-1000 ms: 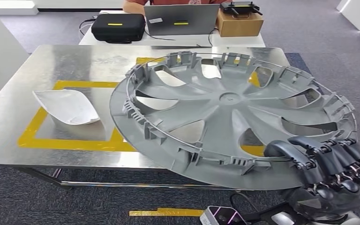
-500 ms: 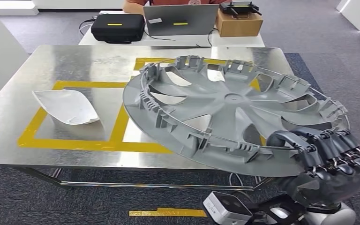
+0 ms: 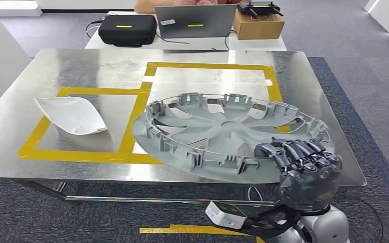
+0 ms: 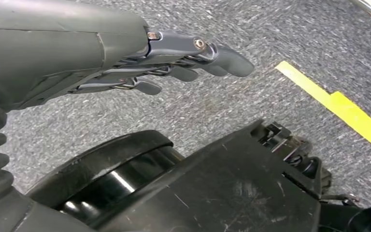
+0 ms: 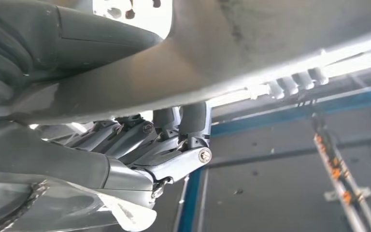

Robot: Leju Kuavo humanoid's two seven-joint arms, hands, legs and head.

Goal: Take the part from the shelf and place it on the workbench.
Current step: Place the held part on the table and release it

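The right robot hand (image 3: 304, 158) grips the near rim of the grey wheel cover (image 3: 223, 134), fingers curled over its edge. The wheel cover lies low over the steel surface (image 3: 81, 63), overlapping the yellow tape outline (image 3: 210, 66). The left robot hand (image 4: 174, 58) hangs over the carpet, fingers loosely extended, holding nothing.

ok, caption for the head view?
Right hand holds grey wheel cover low over steel workbench, beside white part.
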